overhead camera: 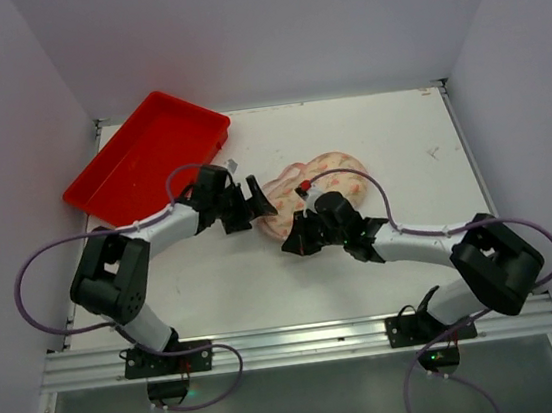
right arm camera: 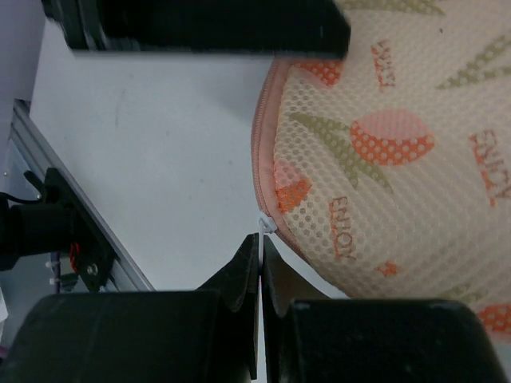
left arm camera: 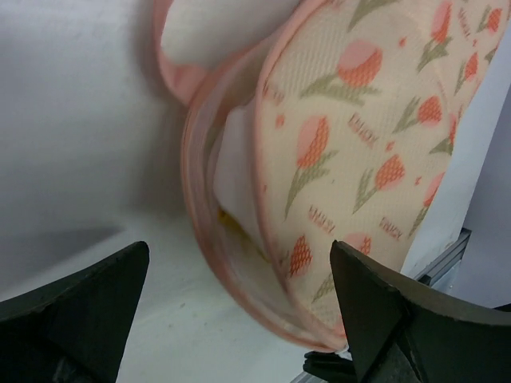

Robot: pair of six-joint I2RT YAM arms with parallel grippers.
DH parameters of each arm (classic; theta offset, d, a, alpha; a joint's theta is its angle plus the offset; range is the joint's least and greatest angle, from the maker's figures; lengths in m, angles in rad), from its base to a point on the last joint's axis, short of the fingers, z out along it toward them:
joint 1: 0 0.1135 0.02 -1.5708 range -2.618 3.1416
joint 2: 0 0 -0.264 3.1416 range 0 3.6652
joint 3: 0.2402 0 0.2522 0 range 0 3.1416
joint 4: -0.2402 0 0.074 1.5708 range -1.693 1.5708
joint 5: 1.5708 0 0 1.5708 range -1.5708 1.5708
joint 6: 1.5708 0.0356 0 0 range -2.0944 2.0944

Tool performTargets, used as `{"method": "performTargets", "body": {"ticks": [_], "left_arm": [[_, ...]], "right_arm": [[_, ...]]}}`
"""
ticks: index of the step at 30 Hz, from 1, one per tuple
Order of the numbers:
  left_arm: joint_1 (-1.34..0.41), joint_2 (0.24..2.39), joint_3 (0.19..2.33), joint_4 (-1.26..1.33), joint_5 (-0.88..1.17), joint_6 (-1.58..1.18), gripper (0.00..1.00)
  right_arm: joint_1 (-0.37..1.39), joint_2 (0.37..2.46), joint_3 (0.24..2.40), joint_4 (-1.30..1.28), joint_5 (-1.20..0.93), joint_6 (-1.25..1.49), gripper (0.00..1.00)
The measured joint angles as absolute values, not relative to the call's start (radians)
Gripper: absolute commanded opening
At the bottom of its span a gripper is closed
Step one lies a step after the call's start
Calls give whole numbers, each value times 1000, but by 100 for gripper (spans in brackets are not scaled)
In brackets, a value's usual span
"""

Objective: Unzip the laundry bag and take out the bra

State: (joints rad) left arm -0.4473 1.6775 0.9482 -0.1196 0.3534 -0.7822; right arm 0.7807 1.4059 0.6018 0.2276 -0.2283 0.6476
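Unzipping is the step in hand, by the look of it: the laundry bag [overhead camera: 322, 186] is lying about the middle of the desk [overhead camera: 403, 135], a little nearer the far edge than the near one, with the red tray [overhead camera: 140, 163] apart from it in the far-left corner. The right gripper [right arm camera: 259, 239] is reaching in toward the bag's near rim, its jaws pressed together with only a hairline between them. The small white zip pull [right arm camera: 267, 224] is sitting right at their tips and seems to be pinched there, though the grip itself is not showing plainly. The left gripper [left arm camera: 238, 263] is hovering at the bag's left end with its jaws spread wide, the rim lying between them and neither finger touching it so far as can be seen. Along that end the pink zip edging [left arm camera: 200, 183] is gaping over a short stretch, and something white [left arm camera: 231, 175] is showing inside, possibly the bra, though that cannot be told. The zip is judged to be only partly run. The next move is calling for the pull to be drawn steadily round the curved rim while the left jaws close on the bag to hold it down, since a light soft pouch is likely to slide along with the pull otherwise.
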Motion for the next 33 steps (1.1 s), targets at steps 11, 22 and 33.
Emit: {"method": "performTargets", "body": {"ticks": [11,22,33], "left_arm": [[-492,1539,759,11,330,-932,25],[-493,1519,695,45,297,-968,0],[-548,1261,422,147,238,-1088,18]], "right_arm": [[833,1566,712,304,-234,656,0],[770,1348,511,200,-166,689,0],[681,1130,449,56,-147,685,39]]}}
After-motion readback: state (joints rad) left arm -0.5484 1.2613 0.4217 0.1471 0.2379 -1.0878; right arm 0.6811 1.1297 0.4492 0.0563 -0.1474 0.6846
